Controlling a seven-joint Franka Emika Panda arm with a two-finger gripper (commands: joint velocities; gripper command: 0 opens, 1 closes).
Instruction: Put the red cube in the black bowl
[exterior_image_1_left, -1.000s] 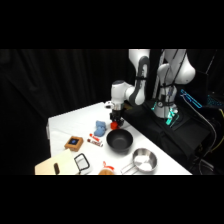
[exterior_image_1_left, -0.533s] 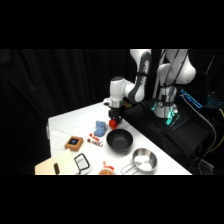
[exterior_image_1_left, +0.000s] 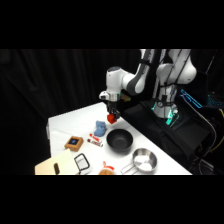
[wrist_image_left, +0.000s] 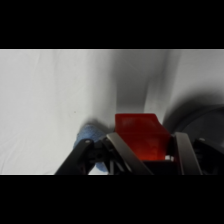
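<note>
The red cube (wrist_image_left: 141, 136) fills the space between my two fingers (wrist_image_left: 119, 150) in the wrist view. My gripper (exterior_image_1_left: 111, 118) is shut on it and holds it above the table. In the side view the red cube (exterior_image_1_left: 111, 119) hangs up and to the left of the black bowl (exterior_image_1_left: 119, 140). The black bowl's rim (wrist_image_left: 200, 125) shows at the right of the wrist view, beside the cube, not under it. The bowl looks empty.
A light blue soft thing (exterior_image_1_left: 101, 128) lies just left of the bowl, also seen as the blue thing (wrist_image_left: 89, 135) below my fingers. A red-and-white tube (exterior_image_1_left: 94, 140), a silver pan (exterior_image_1_left: 141, 160), a small brown box (exterior_image_1_left: 74, 143) and a wooden board (exterior_image_1_left: 55, 165) lie nearer the front.
My gripper has risen with the red cube in it, moving up and away from the table surface near the bowl's far side.
</note>
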